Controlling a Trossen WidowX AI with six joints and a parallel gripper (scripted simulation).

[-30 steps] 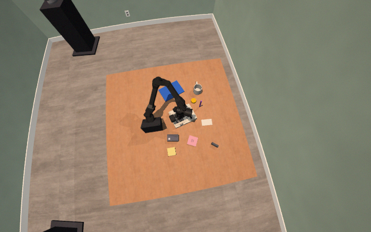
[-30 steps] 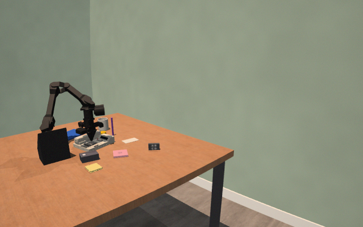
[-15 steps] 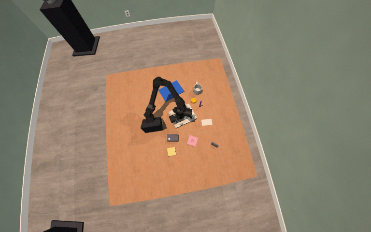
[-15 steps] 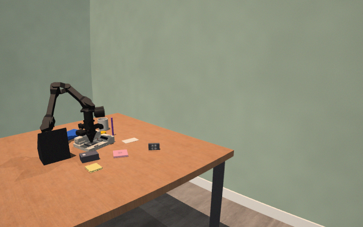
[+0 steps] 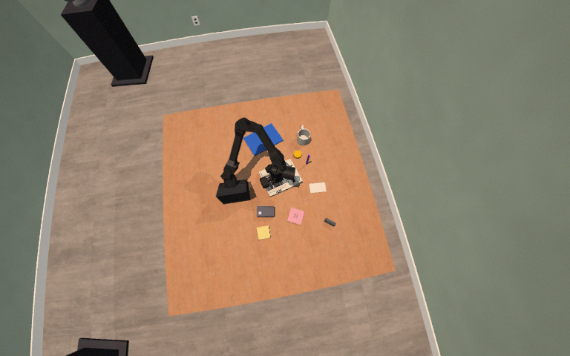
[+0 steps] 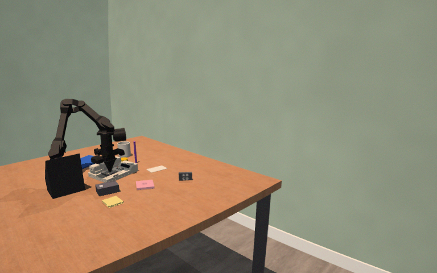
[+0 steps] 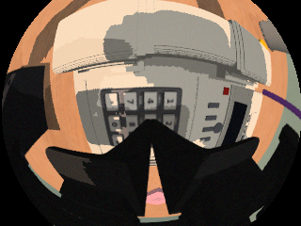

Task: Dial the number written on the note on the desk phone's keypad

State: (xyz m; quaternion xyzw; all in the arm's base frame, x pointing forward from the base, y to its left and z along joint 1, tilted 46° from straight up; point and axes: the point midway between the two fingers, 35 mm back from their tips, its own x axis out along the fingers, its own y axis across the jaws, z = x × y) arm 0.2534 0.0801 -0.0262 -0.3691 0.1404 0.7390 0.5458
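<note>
1. At the left of the exterior view, the arm's black base block (image 6: 64, 175) stands on the wooden table (image 6: 200, 206), and the arm arches up and over to the right, so that the gripper (image 6: 109, 168) points straight down.

2. Just right of the base, at centre-left of that view, lies the desk phone (image 6: 127, 167) — a pale grey body with its handset (image 7: 157, 40) resting in the cradle across the upper part of the wrist view, and the keypad (image 7: 141, 109) below it at mid-frame.

3. The fingers are closed tight on nothing, forming a single blunt wedge. In the wrist view their joined tip sits at the centre of the frame, right over the lower rows of the keypad, whose top row of keys shows just above the tip.

4. The relation that matters: the keys lie directly beneath the closed tip, not between the fingers — so I judge any press would come from one surface pushing down, with no key pinched. Which key is under the tip I cannot tell; the closed fingers hide it.

5. Further right in the top view lie a cream note (image 5: 318, 188), a pink note (image 5: 295, 215) and, lower left of these, a yellow note (image 5: 263, 232); their writing is too small to read.

6. The phone's long axis runs left to right across the wrist view.
</note>
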